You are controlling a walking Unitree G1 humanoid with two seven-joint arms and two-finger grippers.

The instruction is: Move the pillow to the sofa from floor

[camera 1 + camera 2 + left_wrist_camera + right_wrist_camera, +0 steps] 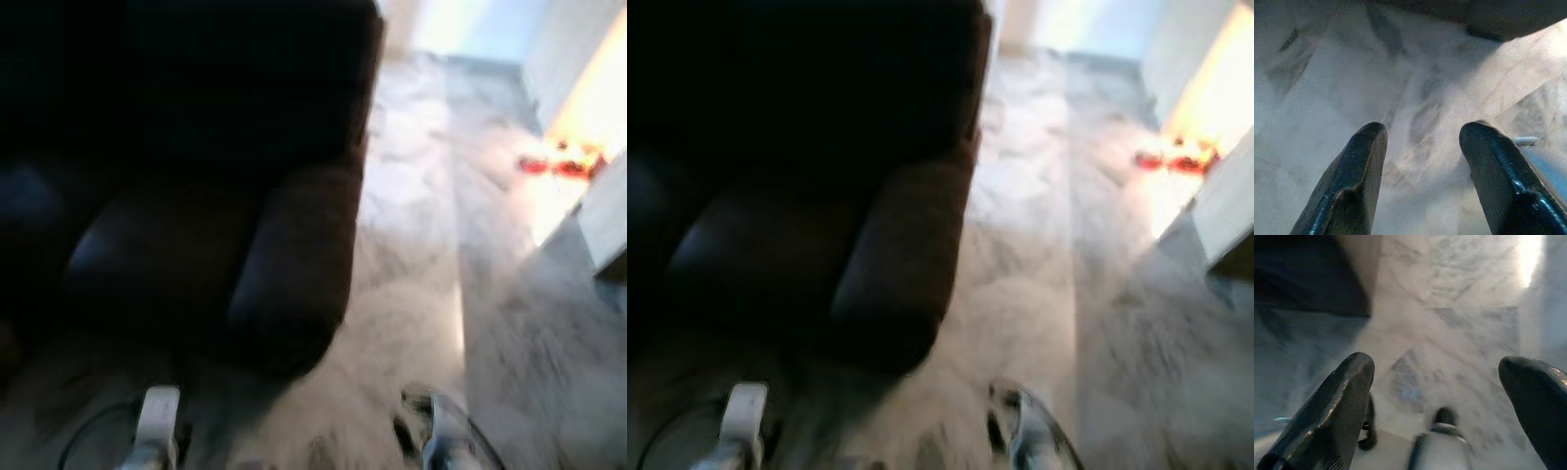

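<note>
A dark brown sofa (196, 196) takes up the left half of the blurred head views, its rounded armrest (294, 264) nearest me. Both arms hang low at the bottom edge: the left arm (157, 426) and the right arm (436, 436). In the left wrist view my left gripper (1422, 142) is open over pale marble floor, with nothing between its fingers. In the right wrist view my right gripper (1437, 377) is open wide above the floor, with the robot's own foot (1442, 443) below. No pillow can be made out.
Grey-veined marble floor (431, 245) stretches to the right of the sofa. Small red objects (558, 162) lie at the far right in bright light. A pale cabinet corner (607, 220) juts in at the right edge.
</note>
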